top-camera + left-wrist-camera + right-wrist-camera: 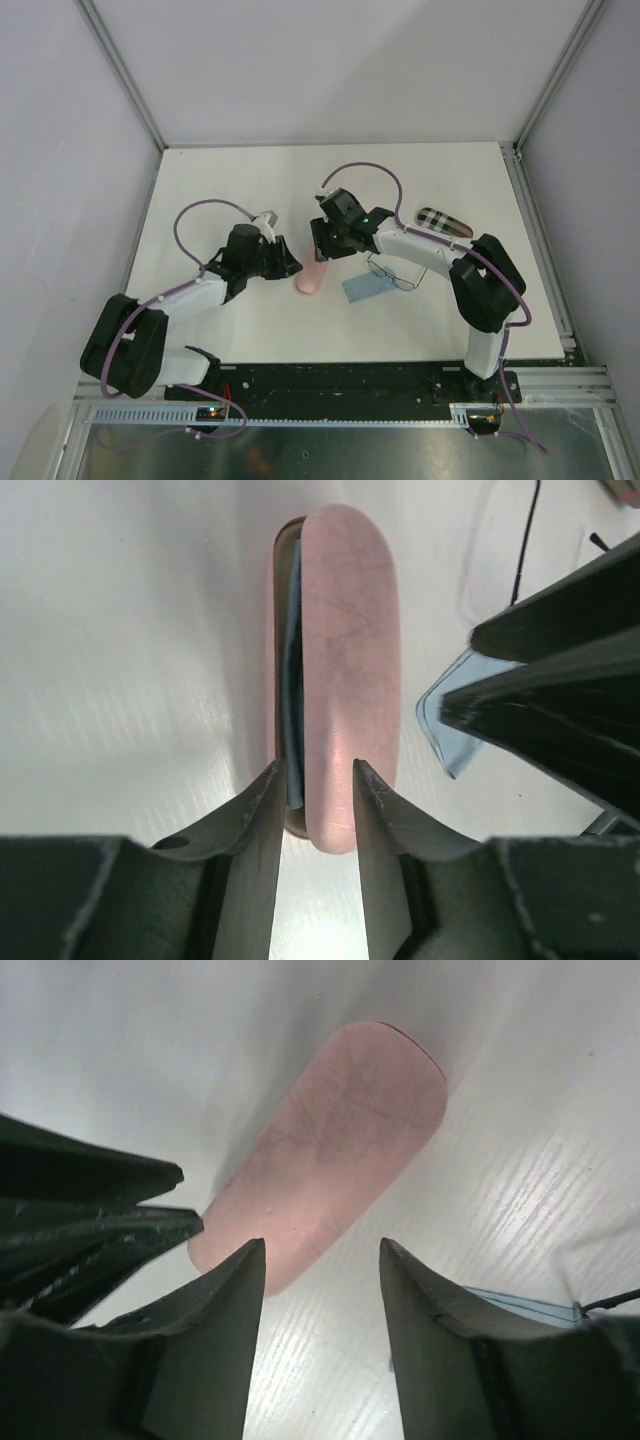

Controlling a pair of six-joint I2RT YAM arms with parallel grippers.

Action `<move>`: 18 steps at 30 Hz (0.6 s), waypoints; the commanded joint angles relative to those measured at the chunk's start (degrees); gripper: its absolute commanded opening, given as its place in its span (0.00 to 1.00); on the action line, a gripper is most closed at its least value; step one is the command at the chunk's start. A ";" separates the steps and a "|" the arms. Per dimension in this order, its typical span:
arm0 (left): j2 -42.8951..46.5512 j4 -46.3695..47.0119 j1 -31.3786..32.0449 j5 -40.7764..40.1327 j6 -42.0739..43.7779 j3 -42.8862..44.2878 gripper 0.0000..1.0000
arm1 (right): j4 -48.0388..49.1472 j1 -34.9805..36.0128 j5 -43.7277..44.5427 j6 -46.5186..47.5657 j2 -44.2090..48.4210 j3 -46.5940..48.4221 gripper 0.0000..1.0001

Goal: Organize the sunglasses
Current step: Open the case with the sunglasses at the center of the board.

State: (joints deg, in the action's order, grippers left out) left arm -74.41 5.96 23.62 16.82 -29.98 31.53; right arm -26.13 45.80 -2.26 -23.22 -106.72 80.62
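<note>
A pink oblong case [312, 277] lies mid-table between my grippers. In the left wrist view the pink case [345, 670] is open a crack along its left side, with blue fabric and a dark strip inside. My left gripper [312, 780] is partly open, its fingertips over the case's near end. My right gripper [322, 1255] is open and empty, just above the table at the case's [330, 1150] other end. The wire sunglasses [396, 274] lie on the light blue cloth [364, 288], right of the case. The black-rimmed pair is not in open view.
The checkered case [443, 222] lies at the back right, beside the right arm. A corner of the blue cloth [450, 720] lies next to the pink case. The right gripper [560, 680] crowds the case's right side in the left wrist view.
</note>
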 commanded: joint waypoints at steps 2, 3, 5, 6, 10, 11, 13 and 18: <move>-1.93 0.85 -1.44 -0.84 -0.53 2.22 0.33 | 3.26 -1.29 -3.42 -2.95 4.84 -3.35 0.66; -2.03 1.14 -2.02 -0.57 -0.66 2.00 0.31 | 4.23 -1.35 -3.74 -3.84 5.24 -4.02 0.72; -1.56 1.60 -2.97 -0.50 -0.82 1.18 0.25 | 5.49 -1.42 -3.66 -6.09 5.54 -4.98 0.82; -1.28 1.86 -3.36 -0.57 -0.85 0.73 0.23 | 5.79 -1.38 -3.16 -7.56 5.55 -5.14 0.85; -1.16 3.95 -4.66 -0.42 -0.99 -1.44 0.21 | 5.87 -0.93 2.77 -16.60 4.65 -5.29 0.92; -1.43 4.67 -4.73 -0.01 -1.11 -2.07 0.21 | 5.98 -0.56 4.36 -18.84 4.18 -5.29 0.93; -1.96 6.39 -4.83 0.83 -1.39 -3.38 0.22 | 6.41 0.67 7.58 -22.07 3.65 -5.30 0.96; -3.62 9.53 -4.74 3.18 -1.40 -5.49 0.22 | 7.10 3.51 15.17 -26.15 2.86 -4.97 0.99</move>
State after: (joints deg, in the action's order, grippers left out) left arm -76.88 10.55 19.07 17.52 -30.70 27.35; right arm -21.15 47.27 4.84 -42.96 -103.57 75.29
